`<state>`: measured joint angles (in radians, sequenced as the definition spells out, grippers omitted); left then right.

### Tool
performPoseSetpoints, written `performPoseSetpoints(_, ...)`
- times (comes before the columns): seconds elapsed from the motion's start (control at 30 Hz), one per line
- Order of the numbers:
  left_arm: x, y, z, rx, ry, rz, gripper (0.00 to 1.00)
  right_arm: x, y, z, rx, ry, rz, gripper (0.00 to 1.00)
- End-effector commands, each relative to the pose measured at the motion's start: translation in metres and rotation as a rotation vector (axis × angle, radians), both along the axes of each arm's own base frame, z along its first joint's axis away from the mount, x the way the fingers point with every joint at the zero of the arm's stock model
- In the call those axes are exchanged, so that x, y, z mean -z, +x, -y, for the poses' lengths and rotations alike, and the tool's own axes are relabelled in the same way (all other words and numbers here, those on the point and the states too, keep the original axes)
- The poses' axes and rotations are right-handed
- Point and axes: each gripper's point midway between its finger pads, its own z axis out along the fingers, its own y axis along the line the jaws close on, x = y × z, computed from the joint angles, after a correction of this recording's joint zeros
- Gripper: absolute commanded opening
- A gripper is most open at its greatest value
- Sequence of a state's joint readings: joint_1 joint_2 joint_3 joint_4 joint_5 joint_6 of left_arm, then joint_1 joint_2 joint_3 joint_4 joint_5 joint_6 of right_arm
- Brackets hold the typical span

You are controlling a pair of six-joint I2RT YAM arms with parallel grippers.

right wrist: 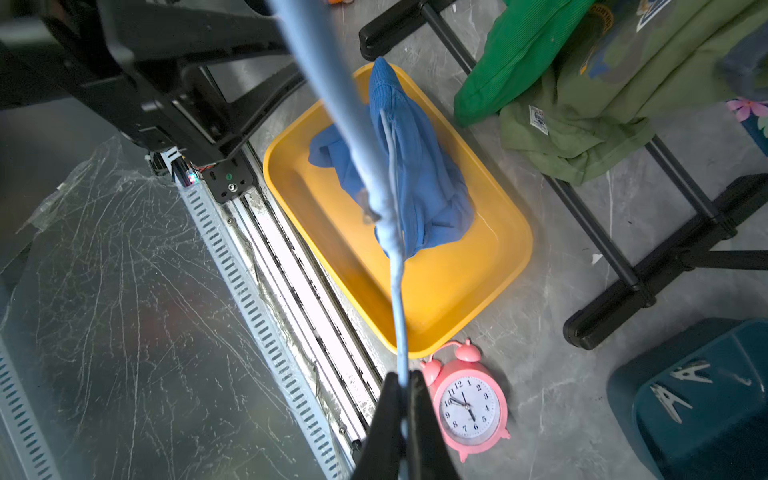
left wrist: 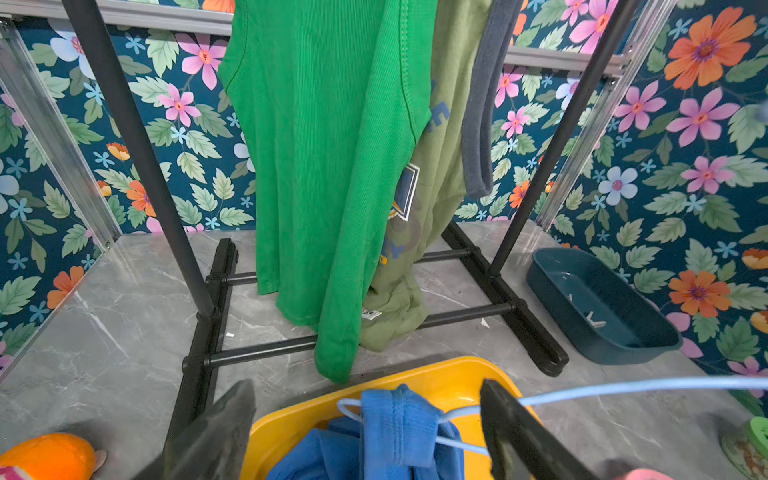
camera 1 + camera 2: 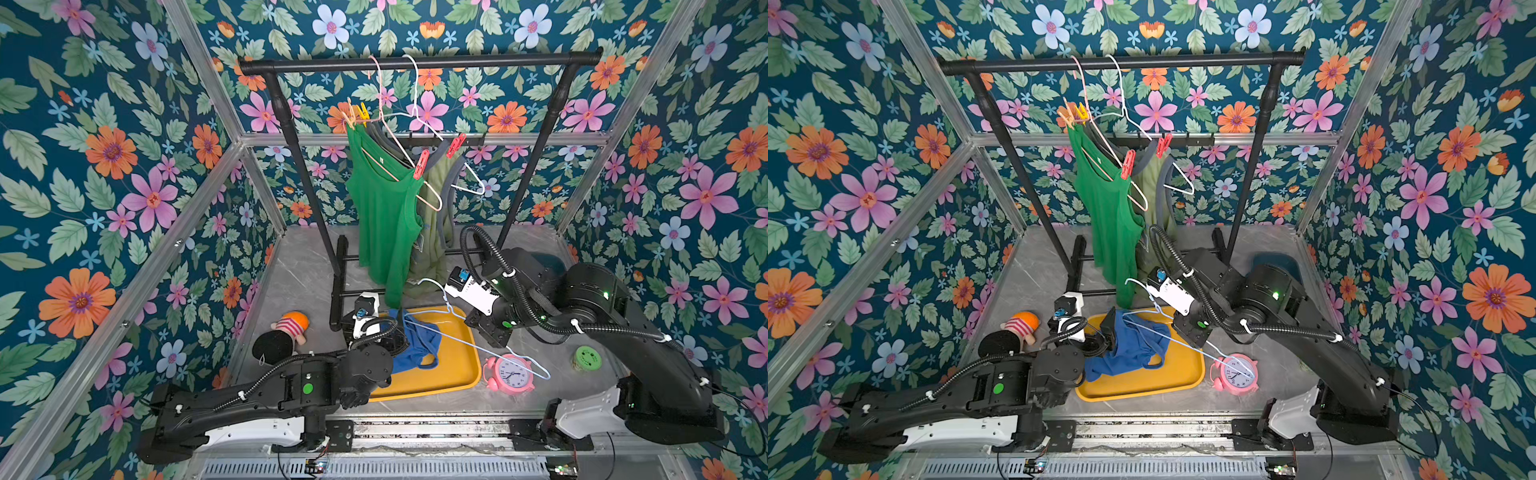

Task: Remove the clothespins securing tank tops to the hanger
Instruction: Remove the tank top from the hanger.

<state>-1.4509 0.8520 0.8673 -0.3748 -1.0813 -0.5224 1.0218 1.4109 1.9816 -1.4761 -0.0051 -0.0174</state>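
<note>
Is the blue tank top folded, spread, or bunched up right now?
Bunched: the blue tank top lies heaped in the yellow tray, one strap looped over the light-blue hanger.

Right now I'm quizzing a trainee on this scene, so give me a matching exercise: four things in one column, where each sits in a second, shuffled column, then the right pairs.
Things
1. blue tank top
2. bright green tank top
3. pale clothespins
4. light blue hanger

Places
A. pinched in the shut right gripper
B. lying in the dark teal bin
C. hanging from the black rack
D. heaped in the yellow tray

Pairs: 1-D, 2-C, 3-B, 4-A
</note>
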Motion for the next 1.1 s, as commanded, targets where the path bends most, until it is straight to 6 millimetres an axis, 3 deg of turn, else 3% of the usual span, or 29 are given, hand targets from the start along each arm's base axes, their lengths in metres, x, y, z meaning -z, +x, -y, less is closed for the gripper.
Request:
performPoseSetpoints(0.0,0.006,0.001,-0.006,-0.039,0.004,-0.016,0.88,0.004,-0.008,0.010,0.022,-0.049,-0.042,0.00)
performPoseSetpoints(0.17,0.012,0.001,-0.014,-0.064,-0.012,-0.028,0.88,0.021,-0.010,0.019,0.066,-0.121,-0.083,0.00)
performPoseSetpoints(0.33,0.033,0.000,-0.012,-0.051,0.018,-0.058,0.89,0.045,-0.003,0.031,0.135,-0.233,-0.093,0.00)
performPoseSetpoints(0.4,0.037,-0.001,-0.013,-0.055,0.017,-0.068,0.89,0.045,-0.002,0.031,0.142,-0.235,-0.091,0.00)
performPoseSetpoints(0.7,0.016,0.001,-0.028,-0.090,-0.044,-0.030,0.89,0.003,0.005,0.061,0.226,-0.149,0.063,0.00)
performPoseSetpoints(0.93,-0.038,0.001,-0.026,-0.058,-0.079,0.048,0.90,-0.050,0.029,0.081,0.347,0.006,0.292,0.00)
performPoseSetpoints(1.07,-0.065,0.001,-0.020,-0.026,-0.071,0.077,0.90,-0.065,0.039,0.106,0.452,-0.016,0.340,0.00)
